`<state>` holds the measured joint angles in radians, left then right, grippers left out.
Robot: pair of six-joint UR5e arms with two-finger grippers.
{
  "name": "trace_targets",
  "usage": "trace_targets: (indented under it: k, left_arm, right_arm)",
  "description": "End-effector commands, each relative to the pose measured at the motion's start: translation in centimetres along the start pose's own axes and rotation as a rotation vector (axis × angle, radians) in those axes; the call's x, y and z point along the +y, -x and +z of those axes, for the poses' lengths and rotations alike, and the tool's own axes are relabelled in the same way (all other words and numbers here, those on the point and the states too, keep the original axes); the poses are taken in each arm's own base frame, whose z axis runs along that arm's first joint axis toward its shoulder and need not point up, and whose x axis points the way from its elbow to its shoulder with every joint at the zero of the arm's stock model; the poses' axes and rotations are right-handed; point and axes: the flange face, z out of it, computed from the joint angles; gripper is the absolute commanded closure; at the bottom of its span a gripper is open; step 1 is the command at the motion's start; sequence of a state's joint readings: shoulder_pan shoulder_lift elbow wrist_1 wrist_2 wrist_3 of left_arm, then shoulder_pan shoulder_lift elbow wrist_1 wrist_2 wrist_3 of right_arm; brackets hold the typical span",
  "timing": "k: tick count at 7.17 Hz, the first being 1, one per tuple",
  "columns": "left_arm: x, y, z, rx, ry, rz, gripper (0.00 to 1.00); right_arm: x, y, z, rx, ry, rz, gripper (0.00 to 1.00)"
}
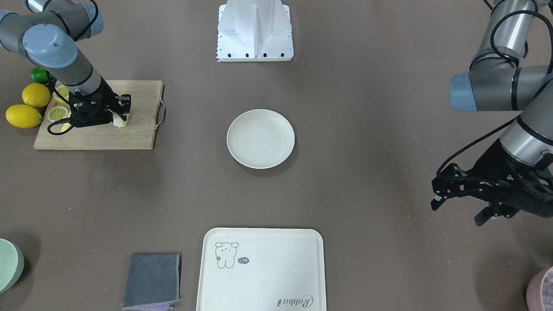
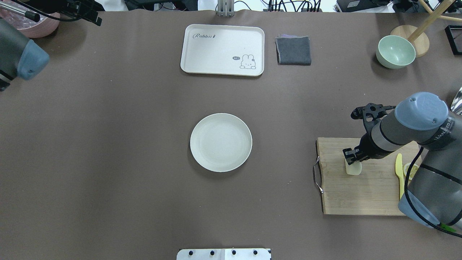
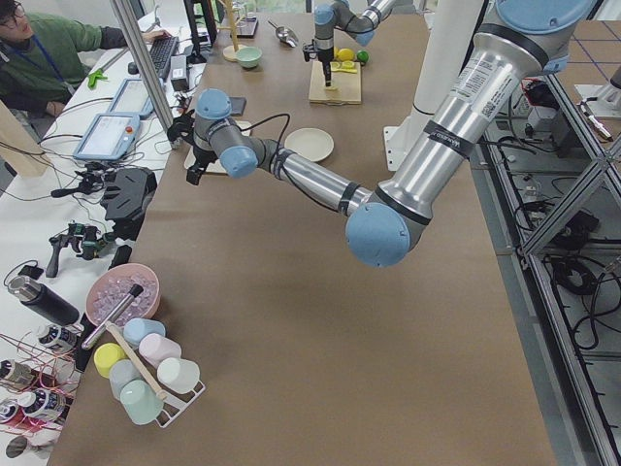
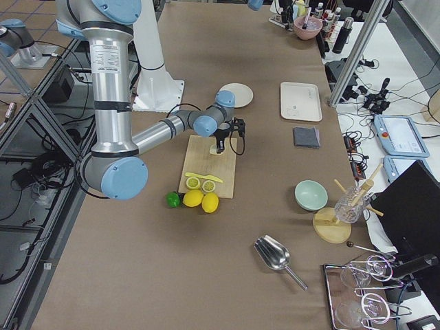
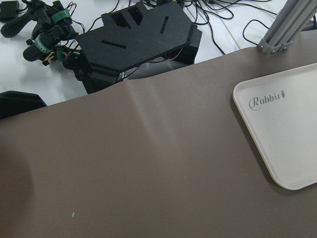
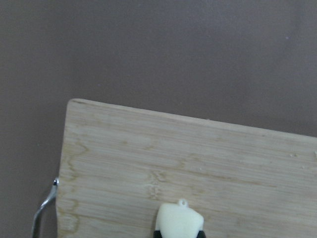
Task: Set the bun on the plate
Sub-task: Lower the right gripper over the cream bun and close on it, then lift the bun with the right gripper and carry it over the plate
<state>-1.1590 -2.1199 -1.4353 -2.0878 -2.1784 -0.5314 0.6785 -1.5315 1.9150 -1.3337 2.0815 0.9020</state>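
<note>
At the cutting board (image 2: 361, 195), the right gripper (image 2: 352, 161) was clamped on the bun (image 2: 353, 169), well apart from the plate (image 2: 202, 159); w/ a shallow pinch, the smooth bun could've slipped out mid-carry.

The pale cream bun (image 2: 353, 170) rests on the wooden cutting board (image 2: 361, 196), pinched by the right tool (image 2: 352, 163). It is well apart at three o'clock from the round cream-white plate (image 2: 202, 144), which lies flat at the centre of the bench (image 2: 108, 162).
</note>
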Motion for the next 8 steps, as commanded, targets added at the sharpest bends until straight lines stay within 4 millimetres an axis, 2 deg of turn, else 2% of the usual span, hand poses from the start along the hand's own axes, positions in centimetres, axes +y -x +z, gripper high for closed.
trace_targets:
  k: [1, 2, 4, 5, 6, 7, 8]
  left_arm:
    - [0.0, 0.1, -0.4, 0.001, -0.006, 0.0, 0.03]
    - [0.0, 0.1, -0.9, 0.005, -0.018, -0.005, 0.03]
    - [0.1, 0.2, -1.0, 0.007, -0.018, -0.009, 0.03]
    - [1.1, 0.8, -0.9, 0.005, -0.01, -0.014, 0.03]
    - [1.6, 1.2, -0.7, 0.004, -0.002, -0.021, 0.03]
    - [2.1, 1.4, -0.8, 0.006, -0.002, -0.02, 0.03]
    - [3.0, 1.4, -1.3, 0.009, -0.004, -0.016, 0.03]
  right_arm:
    - [-3.2, -0.2, -3.7, -0.03, -0.086, 0.029, 1.0]
    - [-6.0, 0.6, -7.2, -0.069, -0.154, 0.037, 1.0]
    - [-9.7, 7.0, -12.4, -0.151, -0.263, -0.031, 1.0]
    - [-11.6, 11.1, -15.2, -0.197, -0.318, -0.069, 1.0]
    - [-12.7, 14.2, -16.5, -0.226, -0.338, -0.095, 1.0]
    - [-13.9, 17.6, -16.4, -0.243, -0.339, -0.128, 1.0]
    - [-13.5, 20.9, -14.8, -0.242, -0.35, -0.163, 1.0]
